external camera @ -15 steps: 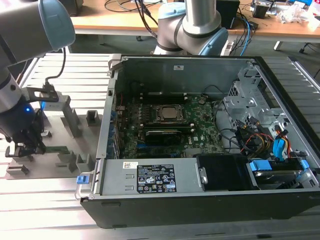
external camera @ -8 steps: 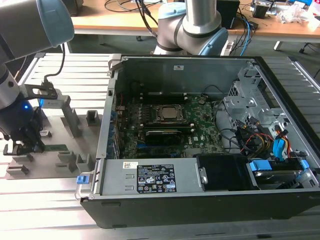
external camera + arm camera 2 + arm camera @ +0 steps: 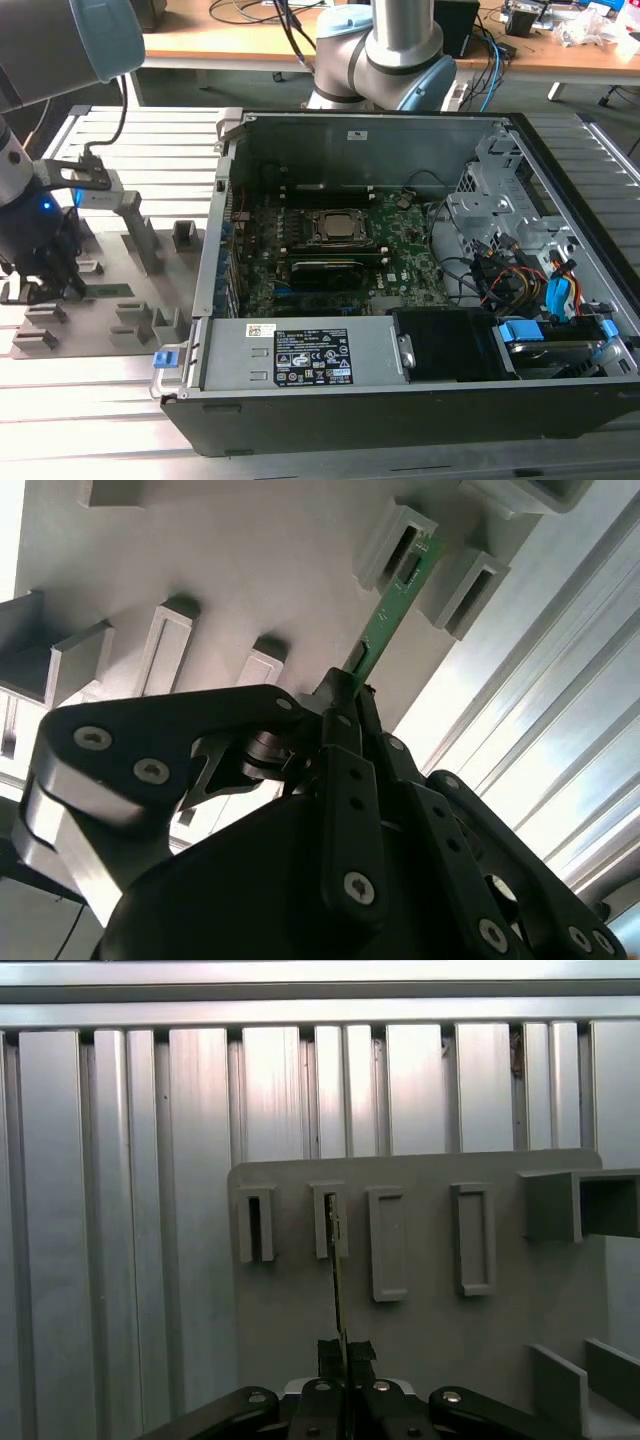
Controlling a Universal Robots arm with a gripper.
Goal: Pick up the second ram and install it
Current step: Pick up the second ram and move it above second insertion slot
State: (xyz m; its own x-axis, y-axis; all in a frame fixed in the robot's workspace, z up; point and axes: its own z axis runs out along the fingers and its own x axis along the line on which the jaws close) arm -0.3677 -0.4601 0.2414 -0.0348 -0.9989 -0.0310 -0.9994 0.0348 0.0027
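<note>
Green second ram [image 3: 388, 615] within gripper [image 3: 346, 692]

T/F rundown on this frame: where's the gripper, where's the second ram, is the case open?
1. The gripper is at the grey fixture tray, outside the PC case. True.
2. The second ram is seated on the motherboard. False: it is held above the tray holders.
3. The gripper is shut on the second ram. True.
4. The PC case is closed. False: it is open, with the motherboard exposed.
</note>
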